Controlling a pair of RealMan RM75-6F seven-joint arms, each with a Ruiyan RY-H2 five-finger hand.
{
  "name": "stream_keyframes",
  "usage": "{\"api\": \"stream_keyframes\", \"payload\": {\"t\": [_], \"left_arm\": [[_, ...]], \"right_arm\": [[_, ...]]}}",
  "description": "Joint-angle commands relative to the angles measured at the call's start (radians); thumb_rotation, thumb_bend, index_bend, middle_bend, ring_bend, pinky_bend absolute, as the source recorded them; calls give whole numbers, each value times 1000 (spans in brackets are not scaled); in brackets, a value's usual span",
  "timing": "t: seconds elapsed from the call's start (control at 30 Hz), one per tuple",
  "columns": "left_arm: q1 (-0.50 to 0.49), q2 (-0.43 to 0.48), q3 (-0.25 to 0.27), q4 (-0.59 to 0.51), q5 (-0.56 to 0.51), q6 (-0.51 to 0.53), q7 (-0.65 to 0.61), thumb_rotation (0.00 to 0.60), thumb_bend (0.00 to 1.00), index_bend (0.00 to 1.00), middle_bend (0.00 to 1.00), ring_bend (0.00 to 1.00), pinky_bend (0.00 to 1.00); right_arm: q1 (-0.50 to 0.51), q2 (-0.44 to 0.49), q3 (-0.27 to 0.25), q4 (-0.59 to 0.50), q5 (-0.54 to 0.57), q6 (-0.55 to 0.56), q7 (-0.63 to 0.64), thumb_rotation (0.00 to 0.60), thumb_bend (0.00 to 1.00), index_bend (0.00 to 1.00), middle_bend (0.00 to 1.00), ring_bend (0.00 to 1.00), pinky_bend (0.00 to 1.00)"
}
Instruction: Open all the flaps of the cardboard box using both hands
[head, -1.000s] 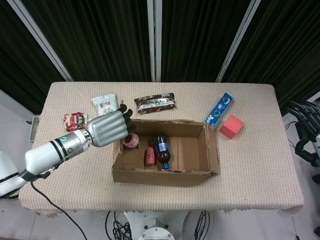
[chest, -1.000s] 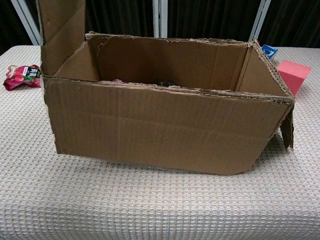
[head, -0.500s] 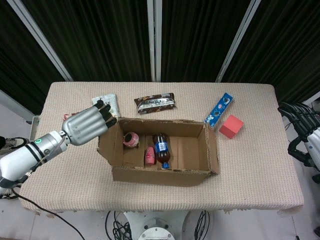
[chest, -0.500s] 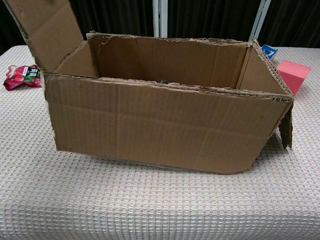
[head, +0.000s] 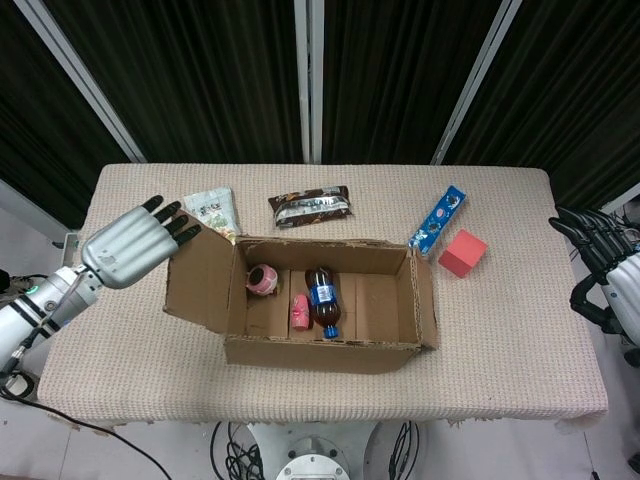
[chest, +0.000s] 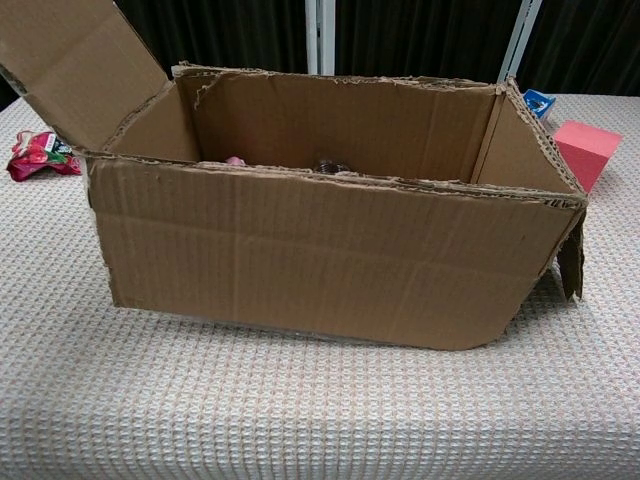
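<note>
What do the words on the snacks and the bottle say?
None can be read.
Brown snack bar wrapper: print too blurred.
Blue packet: print too small.
White snack bag: blurred.
Bottle label inside the cardboard box: too small.
Red pouch: blurred.

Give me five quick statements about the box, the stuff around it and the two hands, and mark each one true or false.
1. The cardboard box has a dark bottle lying inside. True.
2. The left hand is holding the red cube. False: the red cube sits alone on the table, right of the box, and the hand holds nothing.
3. The left side flap is folded shut over the box. False: it leans outward, away from the opening.
4. The right hand is off the table's right edge, touching nothing. True.
5. The blue packet lies inside the box. False: it lies on the table behind the box's right corner.
</note>
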Motion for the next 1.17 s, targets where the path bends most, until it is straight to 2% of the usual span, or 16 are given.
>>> {"api": "stream_keyframes", "payload": {"t": [0.03, 0.17, 0.33, 0.43, 0.5, 0.53, 0.57, 0.6, 0.67, 0.8, 0.97, 1.17], "left_arm": [[42, -24, 15, 34, 3, 44, -39, 600, 886, 175, 255, 174, 289], [85, -43, 22, 67, -11, 97, -95, 600, 887, 175, 256, 174, 289], [167, -73, 2, 109, -132, 204, -213, 600, 844, 151, 252, 174, 290], [236, -88, -4, 103, -225, 276, -243, 600, 620, 121, 246, 174, 295], [288, -91, 6, 76, -270, 320, -233, 573, 448, 108, 238, 174, 296], [312, -93, 15, 63, -275, 344, -229, 535, 362, 104, 233, 174, 297], [347, -98, 32, 48, -270, 374, -225, 470, 296, 102, 230, 175, 297], [373, -101, 47, 38, -263, 396, -225, 417, 265, 102, 227, 175, 298], [428, -114, 78, 22, -245, 441, -226, 326, 244, 102, 223, 175, 297], [545, -158, 156, 18, -199, 522, -194, 189, 242, 102, 213, 172, 296], [658, -262, 218, 76, -128, 631, -117, 166, 240, 101, 205, 166, 289], [732, -348, 233, 159, -92, 710, -122, 165, 219, 97, 196, 166, 286]], "right_arm": [[-1, -1, -1, -1, -1, -1, 0, 600, 1000, 0, 0, 0, 0], [-3, -2, -1, -3, 2, 1, -2, 600, 1000, 0, 0, 0, 0], [-10, -9, 2, 2, 10, 13, -3, 600, 1000, 0, 0, 0, 0], [-21, -16, -2, 9, 23, 12, -27, 600, 1000, 0, 0, 0, 0], [-35, -19, -11, 7, 41, -3, -91, 600, 1000, 0, 0, 0, 0], [-43, -21, -16, 1, 52, -11, -133, 600, 998, 0, 0, 0, 0], [-56, -27, -24, -7, 67, -19, -195, 600, 987, 0, 0, 0, 0], [-67, -33, -31, -14, 76, -24, -240, 600, 972, 0, 0, 0, 0], [-92, -48, -51, -26, 93, -33, -313, 600, 932, 0, 0, 0, 0], [-171, -119, -102, -24, 140, -27, -473, 600, 868, 0, 0, 0, 0], [-262, -239, -157, 10, 173, 0, -583, 600, 792, 0, 0, 0, 0], [-312, -358, -176, 80, 170, 22, -587, 600, 763, 0, 0, 0, 0]]}}
